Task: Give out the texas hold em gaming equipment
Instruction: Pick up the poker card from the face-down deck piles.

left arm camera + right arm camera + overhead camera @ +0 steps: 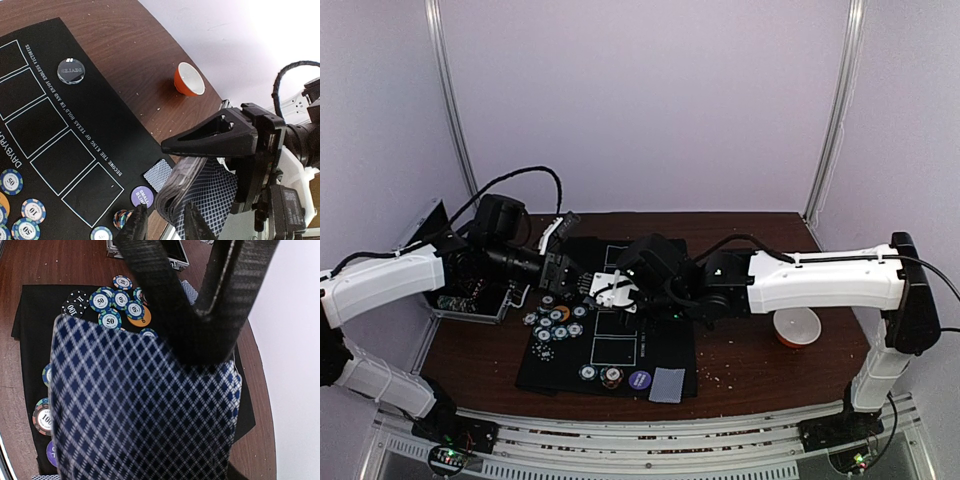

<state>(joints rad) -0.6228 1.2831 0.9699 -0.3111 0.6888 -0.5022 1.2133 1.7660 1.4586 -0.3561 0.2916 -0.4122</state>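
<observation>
Dealing cards: the right claw (205,345) pinches the card deck (140,410). The left claw (165,225) sits around its edge; gripping or not, I cannot tell. Next, pull one card away.

A dark brown wooden surface (750,345), flecked with pale crumbs, stands inside an enclosure of plain, pale lilac walls (650,100). Slim metal posts (455,130) rise at the two back corners. A slotted metal rail (650,445) runs along the near edge. The light is soft and even.
</observation>
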